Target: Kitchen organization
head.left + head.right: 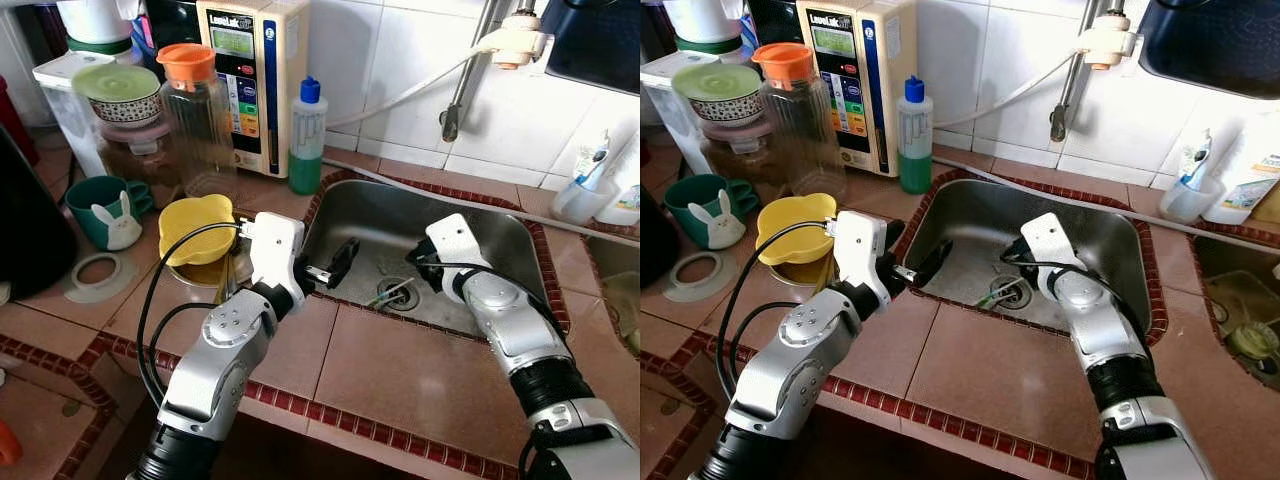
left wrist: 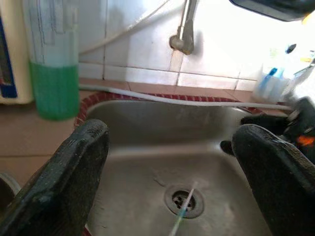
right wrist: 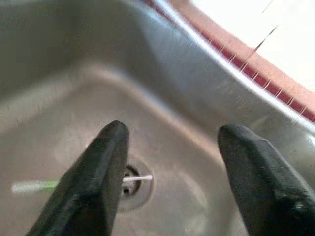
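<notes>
- Steel sink (image 1: 500,235) set into a tiled counter (image 1: 420,380) with red-brown border tiles.
- Thin stick (image 1: 388,293), green at one end and white at the other, lies on the sink floor across the drain (image 1: 400,294); the wrist views show it too, the white end over the drain grate.
- Left gripper (image 1: 340,262) reaches over the sink's left rim, fingers spread wide, nothing between them; through the left wrist view the drain (image 2: 184,200) and stick (image 2: 181,216) sit between and beyond the two fingers (image 2: 69,182).
- Right gripper (image 1: 425,268) is down inside the sink, just right of the drain, fingers wide apart and empty; in the right wrist view one finger (image 3: 98,182) overlaps the stick (image 3: 34,186) near the drain, contact cannot be told.
- Left of the sink on the counter: yellow bowl (image 1: 195,225) stacked in another dish, just beside the left arm's wrist.
- Green mug (image 1: 105,210) with a white rabbit figure stands left of the bowl; a pale ring (image 1: 97,272) lies flat in front of it.
- Behind these: clear jug (image 1: 198,120) with orange lid, a jar topped by a patterned bowl with a green lid (image 1: 118,85), and a beige appliance (image 1: 252,80) against the wall.
- Bottle (image 1: 306,140) with green liquid and a blue cap stands at the sink's back left corner.
- Tap (image 1: 462,95) comes down the tiled wall above the sink; a white hose (image 1: 400,95) runs from a wall fitting.
- Right of the sink, a clear cup (image 1: 580,195) holds a toothbrush-like item.
</notes>
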